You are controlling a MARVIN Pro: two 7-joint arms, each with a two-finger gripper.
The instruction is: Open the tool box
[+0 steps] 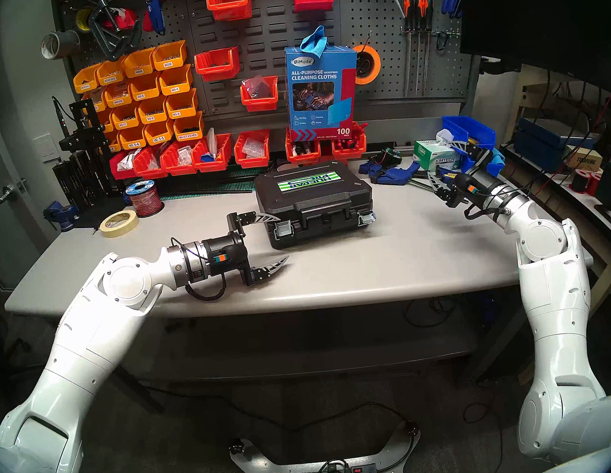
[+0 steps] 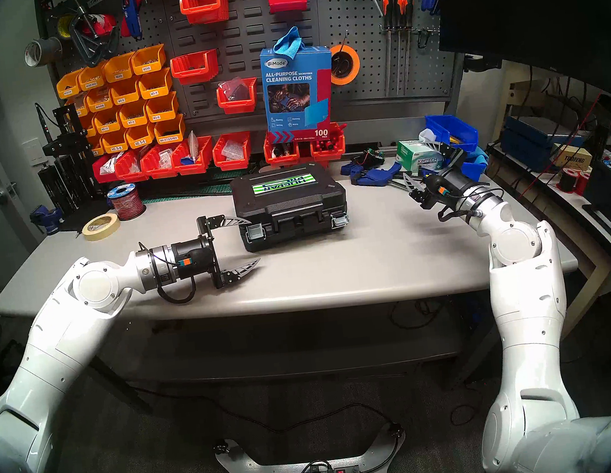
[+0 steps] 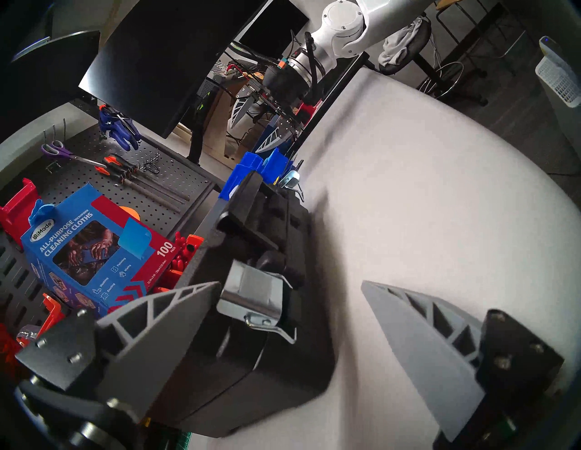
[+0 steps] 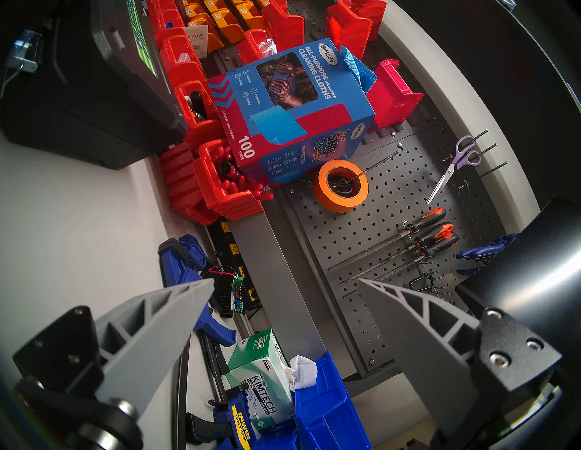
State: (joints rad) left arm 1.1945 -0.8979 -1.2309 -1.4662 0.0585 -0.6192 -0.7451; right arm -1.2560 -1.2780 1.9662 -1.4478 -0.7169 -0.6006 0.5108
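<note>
The black tool box (image 1: 315,199) lies on the grey table (image 1: 375,260) with its lid down and its green-and-white label up. Two silver latches (image 1: 283,229) flank the handle (image 1: 326,214) on the front, and both look tipped outward. My left gripper (image 1: 284,237) is open at the box's front left corner. In the left wrist view (image 3: 290,282) the near latch (image 3: 254,298) sits between the fingers, untouched. My right gripper (image 1: 439,158) is open and empty, off to the box's right over the clutter. The box also shows in the right wrist view (image 4: 78,94).
A blue cleaning-cloths box (image 1: 321,88) stands on red bins (image 1: 324,148) behind the tool box. Blue clamps (image 1: 391,173), a Kimtech tissue box (image 1: 435,156) and blue bins (image 1: 468,132) crowd the right. A tape roll (image 1: 119,223) and wire spool (image 1: 145,199) sit at the left.
</note>
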